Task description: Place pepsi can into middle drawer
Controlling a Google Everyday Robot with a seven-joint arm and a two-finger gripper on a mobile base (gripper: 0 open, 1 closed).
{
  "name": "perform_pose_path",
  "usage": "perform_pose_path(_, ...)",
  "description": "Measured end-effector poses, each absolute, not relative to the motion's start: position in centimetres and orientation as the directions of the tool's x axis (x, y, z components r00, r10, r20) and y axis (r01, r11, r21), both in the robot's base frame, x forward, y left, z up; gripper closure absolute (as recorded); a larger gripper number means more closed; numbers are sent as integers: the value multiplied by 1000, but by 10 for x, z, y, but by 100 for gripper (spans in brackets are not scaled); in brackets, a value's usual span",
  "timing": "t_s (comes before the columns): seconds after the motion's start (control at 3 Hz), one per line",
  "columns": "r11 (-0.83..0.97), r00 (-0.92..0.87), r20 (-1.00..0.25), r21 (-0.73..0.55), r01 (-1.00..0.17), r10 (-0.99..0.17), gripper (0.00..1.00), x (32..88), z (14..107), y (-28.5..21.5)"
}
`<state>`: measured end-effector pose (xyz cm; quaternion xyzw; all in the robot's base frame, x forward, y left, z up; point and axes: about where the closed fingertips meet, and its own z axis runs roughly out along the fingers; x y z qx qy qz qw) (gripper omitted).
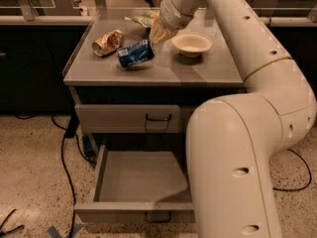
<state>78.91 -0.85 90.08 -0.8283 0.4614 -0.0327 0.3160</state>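
The pepsi can (135, 54), blue with white-red markings, is on the grey cabinet top (198, 71), tilted with its right end raised and a shadow under it. My gripper (154, 38) reaches down from the back and holds the can's right end with its tan fingers (159, 32). Below the top, a drawer with a dark handle (157, 117) is closed. The drawer under it (143, 182) is pulled open and empty. My white arm covers the right side of the cabinet front.
A crushed gold-bronze can (108, 42) lies left of the pepsi can. A white bowl (192, 43) sits to its right. A green bag (144, 20) lies at the back. Black cables (64, 148) run over the speckled floor at the left.
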Motion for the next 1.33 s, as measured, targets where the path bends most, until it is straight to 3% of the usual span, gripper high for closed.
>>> perform_pose_path(1.33,-357,571,-251,-570,-740,-782,100,755,963,-1)
